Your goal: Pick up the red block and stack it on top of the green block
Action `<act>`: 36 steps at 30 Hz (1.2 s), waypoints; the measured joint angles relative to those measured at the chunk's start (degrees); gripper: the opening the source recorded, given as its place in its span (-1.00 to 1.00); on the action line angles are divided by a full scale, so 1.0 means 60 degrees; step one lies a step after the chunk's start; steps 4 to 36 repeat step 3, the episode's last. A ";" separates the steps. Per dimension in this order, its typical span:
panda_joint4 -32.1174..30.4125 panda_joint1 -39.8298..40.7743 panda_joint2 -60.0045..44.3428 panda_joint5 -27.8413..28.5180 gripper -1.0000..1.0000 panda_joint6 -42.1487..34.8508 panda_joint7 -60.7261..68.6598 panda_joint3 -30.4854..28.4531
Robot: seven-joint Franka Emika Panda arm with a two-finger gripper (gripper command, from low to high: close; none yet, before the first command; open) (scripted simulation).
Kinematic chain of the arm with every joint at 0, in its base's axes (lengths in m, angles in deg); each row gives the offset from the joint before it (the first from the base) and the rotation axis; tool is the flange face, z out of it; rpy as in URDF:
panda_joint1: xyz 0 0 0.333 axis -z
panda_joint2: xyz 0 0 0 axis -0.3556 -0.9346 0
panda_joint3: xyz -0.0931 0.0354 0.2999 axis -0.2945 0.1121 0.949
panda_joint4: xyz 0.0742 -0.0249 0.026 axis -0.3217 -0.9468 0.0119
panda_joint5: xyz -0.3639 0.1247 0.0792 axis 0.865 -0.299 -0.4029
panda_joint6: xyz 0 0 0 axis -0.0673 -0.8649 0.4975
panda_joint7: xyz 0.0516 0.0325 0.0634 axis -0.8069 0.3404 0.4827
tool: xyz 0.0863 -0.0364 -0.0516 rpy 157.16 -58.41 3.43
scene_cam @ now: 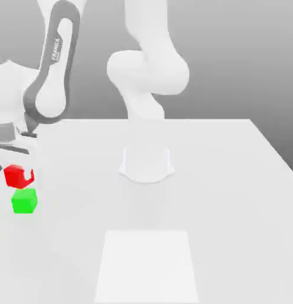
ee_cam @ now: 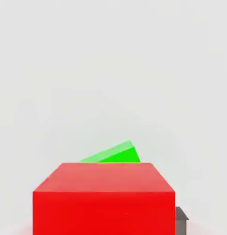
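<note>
- Holding small matte bright-red cube (scene_cam: 16, 175) off the white bench (scene_cam: 220, 178), just above small matte bright-green cube (scene_cam: 24, 200), at the exterior view's left edge.
- Fingers (scene_cam: 23, 170) clenched on red cube's opposite side faces; dark fingertip beside it in hand view.
- Green cube (ee_cam: 116, 154) peeking out past red cube (ee_cam: 104, 197), turned slightly against it.
- Judged light, rigid, flat-faced, not fragile; side-face grip suits it.
- No containers present.
</note>
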 joint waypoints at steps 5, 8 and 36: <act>0.0000 0.0000 0.0000 0.0000 1.00 0.0000 0.0000 0.0000; 0.0000 0.0000 0.0000 0.0000 1.00 0.0000 0.0000 0.0000; 0.0000 0.0000 0.0000 0.0000 1.00 0.0000 0.0000 0.0000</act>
